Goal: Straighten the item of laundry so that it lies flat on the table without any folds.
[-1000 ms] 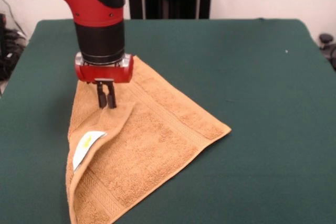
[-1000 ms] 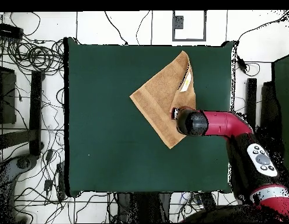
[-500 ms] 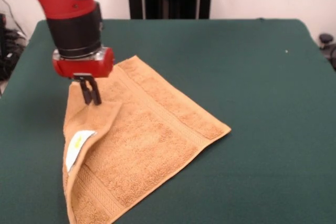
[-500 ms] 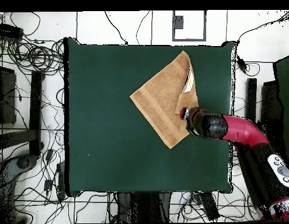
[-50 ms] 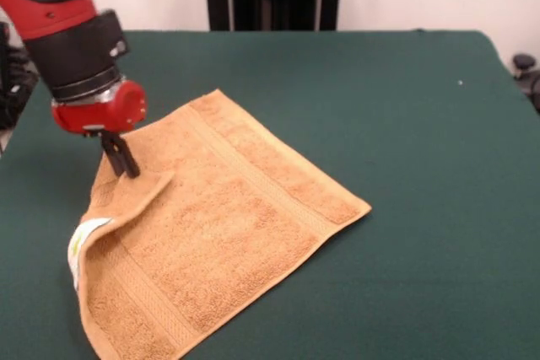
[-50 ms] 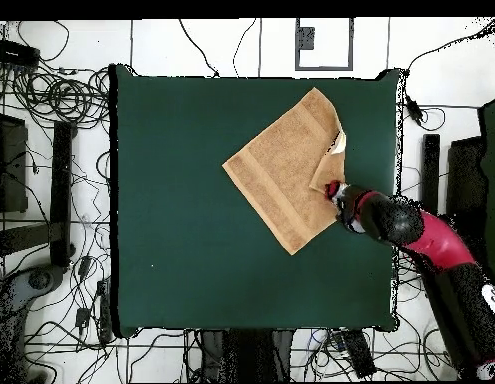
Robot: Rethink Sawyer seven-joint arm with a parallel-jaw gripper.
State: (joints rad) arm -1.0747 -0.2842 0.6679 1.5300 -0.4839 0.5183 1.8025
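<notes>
**Unfolding the last corner of the towel**

While the towel point(image 5: 219, 225) is lying mostly flat toward one side of the table point(image 5: 405, 107), one corner flap near the white label point(image 5: 80, 242) is folded over. I am pinching that flap's tip with my gripper point(image 5: 121, 163). Soft, light and limp, it should trail wherever its corner goes.

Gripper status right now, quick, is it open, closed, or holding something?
Gripper: shut on the folded-over corner of the towel, its fingers pinched together on the flap near the table's edge.
</notes>
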